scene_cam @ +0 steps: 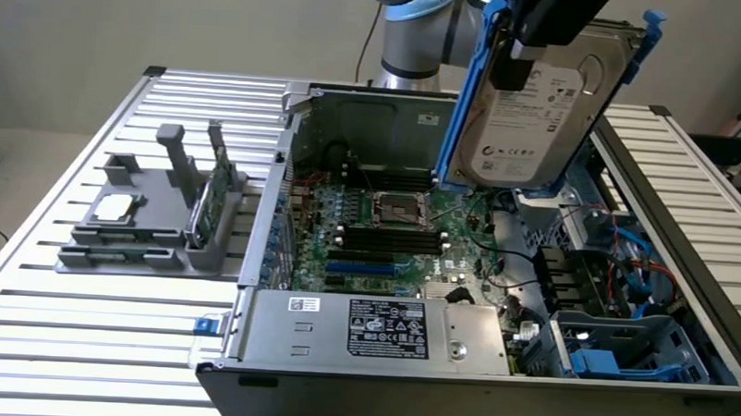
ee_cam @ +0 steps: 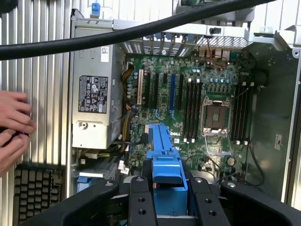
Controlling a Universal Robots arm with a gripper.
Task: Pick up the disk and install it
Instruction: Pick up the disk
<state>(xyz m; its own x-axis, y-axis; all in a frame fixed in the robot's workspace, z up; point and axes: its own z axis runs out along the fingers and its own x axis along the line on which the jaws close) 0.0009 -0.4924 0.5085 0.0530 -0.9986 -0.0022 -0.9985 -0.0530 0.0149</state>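
Note:
The disk (scene_cam: 540, 112) is a silver-grey drive with a white label in a blue carrier frame. It hangs tilted on edge above the open computer case (scene_cam: 302, 141), over the motherboard's back right part in the exterior view. My gripper (scene_cam: 539, 33) is shut on its upper end. In the wrist view the blue carrier (ee_cam: 164, 155) sits clamped between my two black fingers (ee_cam: 141, 197), with the motherboard (ee_cam: 188, 94) below it.
A blue drive bay (scene_cam: 612, 351) sits at the case's front right, with the power supply (scene_cam: 379, 329) beside it. A grey fixture (scene_cam: 136, 228) on the slatted table holds a CPU chip (scene_cam: 118, 208) and a green card (scene_cam: 204, 207). A person's hand (ee_cam: 11, 127) rests near a keyboard (ee_cam: 35, 188).

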